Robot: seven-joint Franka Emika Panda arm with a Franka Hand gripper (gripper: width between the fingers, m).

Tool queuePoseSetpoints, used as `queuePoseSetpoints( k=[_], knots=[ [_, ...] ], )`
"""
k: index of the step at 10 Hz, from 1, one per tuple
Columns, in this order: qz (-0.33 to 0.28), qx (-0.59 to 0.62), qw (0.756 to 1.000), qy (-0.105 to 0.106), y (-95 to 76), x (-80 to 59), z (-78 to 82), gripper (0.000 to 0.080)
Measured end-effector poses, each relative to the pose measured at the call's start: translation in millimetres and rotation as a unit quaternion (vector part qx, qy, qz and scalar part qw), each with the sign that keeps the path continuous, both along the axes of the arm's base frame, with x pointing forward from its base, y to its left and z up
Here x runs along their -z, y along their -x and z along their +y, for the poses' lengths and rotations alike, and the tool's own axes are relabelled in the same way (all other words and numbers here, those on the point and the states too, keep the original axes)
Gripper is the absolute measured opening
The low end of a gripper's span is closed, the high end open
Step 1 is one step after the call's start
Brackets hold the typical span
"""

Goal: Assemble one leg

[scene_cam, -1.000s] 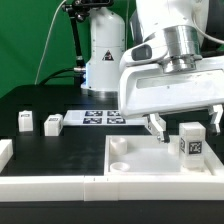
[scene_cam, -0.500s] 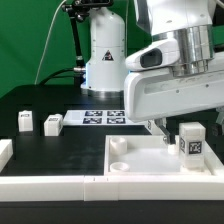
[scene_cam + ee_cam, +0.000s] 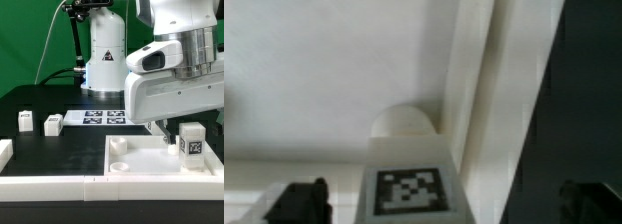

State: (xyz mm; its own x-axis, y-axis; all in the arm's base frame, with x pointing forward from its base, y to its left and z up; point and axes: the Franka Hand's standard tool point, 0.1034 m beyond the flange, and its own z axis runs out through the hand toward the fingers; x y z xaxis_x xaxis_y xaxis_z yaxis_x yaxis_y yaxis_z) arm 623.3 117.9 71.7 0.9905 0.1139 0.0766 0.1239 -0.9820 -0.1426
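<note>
A leg (image 3: 190, 142), a small white post with a black-and-white tag, stands upright on the large white tabletop (image 3: 140, 160) at the exterior view's right. My gripper (image 3: 188, 124) hangs just above and behind it, open. In the wrist view the leg (image 3: 409, 186) stands between my two dark fingertips (image 3: 295, 202), touching neither and nearer to one of them; the gripper (image 3: 441, 204) holds nothing. A round socket (image 3: 402, 121) of the tabletop (image 3: 313, 80) lies just beyond the leg.
Two more legs (image 3: 24, 121) (image 3: 53, 123) stand on the black table at the exterior view's left. The marker board (image 3: 95, 118) lies behind the tabletop. White border rails (image 3: 50, 186) run along the front. The robot base (image 3: 103, 55) is at the back.
My gripper has shifted a little toward the exterior view's right, over the standing leg. The leg and the other parts have not moved.
</note>
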Motion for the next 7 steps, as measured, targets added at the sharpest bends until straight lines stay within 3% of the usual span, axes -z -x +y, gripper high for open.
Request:
queuePoseSetpoints(
  k=[2,3,7],
  knots=[
    [0.013,0.049,0.999,0.003,-3.1,-4.4,-0.1,0.0649],
    [0.017,0.06,0.998,0.016,-7.3,-8.0,-2.8,0.0649],
    [0.007,0.057,0.998,0.029,-12.3,-1.7,-14.2,0.0649]
  ],
)
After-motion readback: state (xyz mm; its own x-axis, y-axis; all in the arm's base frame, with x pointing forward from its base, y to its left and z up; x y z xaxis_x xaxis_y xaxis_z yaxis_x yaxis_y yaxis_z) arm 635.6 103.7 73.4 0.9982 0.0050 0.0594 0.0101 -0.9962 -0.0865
